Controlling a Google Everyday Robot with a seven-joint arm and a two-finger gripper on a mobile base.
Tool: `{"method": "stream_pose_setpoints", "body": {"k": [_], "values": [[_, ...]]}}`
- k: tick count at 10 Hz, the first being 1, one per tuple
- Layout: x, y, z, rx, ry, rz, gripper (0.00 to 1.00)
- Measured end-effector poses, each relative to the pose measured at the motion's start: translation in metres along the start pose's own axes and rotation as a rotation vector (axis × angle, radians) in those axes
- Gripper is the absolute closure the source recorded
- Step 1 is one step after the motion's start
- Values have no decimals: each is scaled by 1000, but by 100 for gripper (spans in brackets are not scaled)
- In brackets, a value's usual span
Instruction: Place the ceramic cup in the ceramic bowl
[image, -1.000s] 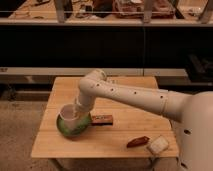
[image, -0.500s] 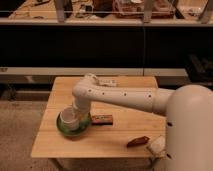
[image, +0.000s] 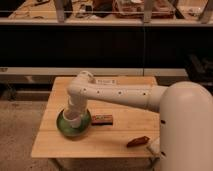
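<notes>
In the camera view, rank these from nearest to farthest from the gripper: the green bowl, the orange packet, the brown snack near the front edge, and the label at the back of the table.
The gripper is at the ceramic cup, over the bowl.
1. Ceramic bowl, directly beneath it, table's left side.
2. Orange packet, just right of the bowl.
3. White label, back edge.
4. Brown snack, front right.

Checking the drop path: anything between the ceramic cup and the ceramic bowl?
Nothing visible. The ceramic cup is already over the ceramic bowl, inside its rim, with the claw directly above it. The brown packet lies outside the bowl, to its right.
</notes>
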Motion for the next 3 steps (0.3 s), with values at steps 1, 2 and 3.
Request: {"method": "stream_pose_setpoints", "body": {"k": [1, 2, 3], "values": [[3, -2, -9, 10, 15, 2, 20], [6, -1, -18, 12, 33, 9, 20], [11, 2, -27, 8, 56, 17, 20]]}}
